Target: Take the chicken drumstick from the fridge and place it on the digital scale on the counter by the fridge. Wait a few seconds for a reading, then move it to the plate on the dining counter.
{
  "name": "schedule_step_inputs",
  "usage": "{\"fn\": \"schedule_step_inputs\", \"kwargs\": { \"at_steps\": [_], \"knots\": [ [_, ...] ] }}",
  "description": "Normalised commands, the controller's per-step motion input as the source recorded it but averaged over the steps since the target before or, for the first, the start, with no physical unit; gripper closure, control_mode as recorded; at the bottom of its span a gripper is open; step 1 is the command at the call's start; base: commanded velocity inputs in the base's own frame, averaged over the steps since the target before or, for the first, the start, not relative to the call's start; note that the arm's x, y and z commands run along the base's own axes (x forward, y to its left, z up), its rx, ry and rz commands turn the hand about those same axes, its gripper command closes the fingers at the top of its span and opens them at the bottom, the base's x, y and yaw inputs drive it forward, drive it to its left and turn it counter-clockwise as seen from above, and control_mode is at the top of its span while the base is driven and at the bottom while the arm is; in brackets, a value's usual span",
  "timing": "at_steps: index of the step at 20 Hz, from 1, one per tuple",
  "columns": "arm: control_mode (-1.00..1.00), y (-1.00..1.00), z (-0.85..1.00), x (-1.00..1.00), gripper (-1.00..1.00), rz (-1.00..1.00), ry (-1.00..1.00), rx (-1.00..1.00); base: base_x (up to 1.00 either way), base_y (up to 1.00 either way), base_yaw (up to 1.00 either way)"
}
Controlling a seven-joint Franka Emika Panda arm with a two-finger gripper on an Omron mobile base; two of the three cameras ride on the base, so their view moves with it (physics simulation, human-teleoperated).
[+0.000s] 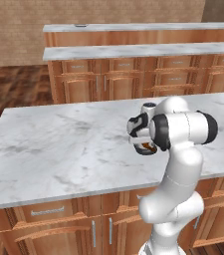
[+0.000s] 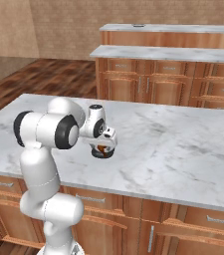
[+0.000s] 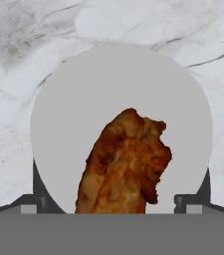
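Observation:
The chicken drumstick [image 3: 126, 164], reddish-brown and glossy, lies on the grey top of the digital scale [image 3: 118, 79]. My gripper [image 3: 116, 199] hangs straight over it, open. Its dark fingertips [image 3: 36, 199] stand wide apart at the disc's two sides, clear of the meat. From the base, the hand points down at the scale [image 1: 144, 151] on the white marble counter [image 1: 58, 149], and a bit of the drumstick [image 1: 148, 146] shows under it. From the other side the drumstick [image 2: 101, 148] sits on the dark-based scale [image 2: 102, 154] beneath the gripper [image 2: 102, 145]. The fridge is out of view; a flat, plate-like thing shows small on the farthest counter.
The marble counter [image 2: 183, 149] spreads wide on both sides of the scale, over wooden cabinet doors and drawers [image 1: 49, 219]. Behind it, across a strip of wooden floor, run two more marble-topped wooden cabinet rows [image 1: 133, 50]. A brick wall [image 1: 14, 30] closes the back.

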Motion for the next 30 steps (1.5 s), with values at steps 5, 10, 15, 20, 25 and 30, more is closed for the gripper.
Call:
{"fn": "schedule_step_inputs", "kwargs": {
  "at_steps": [5,10,15,20,25,30],
  "knots": [
    [-1.0,0.0,-0.2,0.24,1.0,0.03,0.0,0.0,0.0,0.0,0.0],
    [-1.0,0.01,-0.09,0.08,1.0,0.02,-0.01,0.0,0.0,0.0,0.0],
    [-1.0,0.0,0.02,-0.14,1.0,0.01,-0.11,0.0,0.0,0.0,0.0],
    [-1.0,0.07,0.15,-0.25,1.0,0.0,-0.11,0.0,0.0,0.0,0.0],
    [-1.0,0.04,0.77,-0.55,1.0,0.0,-0.23,0.0,0.0,0.0,0.0],
    [-1.0,0.04,1.0,-0.41,1.0,0.0,-0.25,0.02,0.0,0.0,0.0]
  ]
}}
